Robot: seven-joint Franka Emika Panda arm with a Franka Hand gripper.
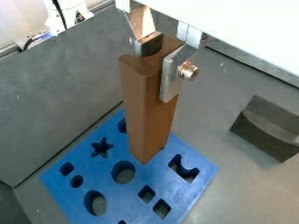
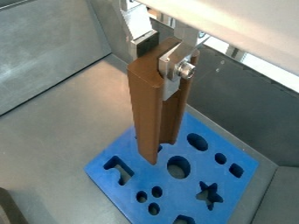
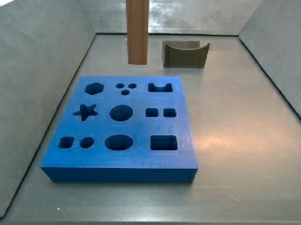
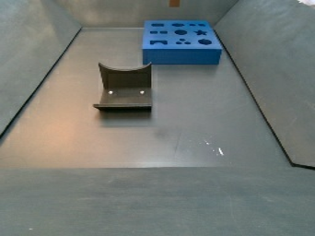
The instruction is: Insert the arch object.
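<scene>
My gripper (image 1: 158,57) is shut on the top of the arch object (image 1: 146,105), a tall orange-brown wooden bar that hangs upright. Both wrist views show it, with the gripper (image 2: 158,57) at the top of the bar (image 2: 152,105). The bar's lower end hangs above the blue board (image 1: 201,175), apart from it. A side view shows the bar (image 3: 137,35) hanging near the board's (image 3: 118,171) far edge; the gripper is out of frame there. The bar's lower end shows at the top edge of the side view that has the board (image 4: 182,55) at the far end.
A squat dark grey block with a curved notch (image 3: 185,54) stands on the floor beyond the board; it also shows in a wrist view (image 1: 268,127) and a side view (image 4: 123,88). The board (image 2: 117,188) has several shaped holes. Grey walls enclose the floor.
</scene>
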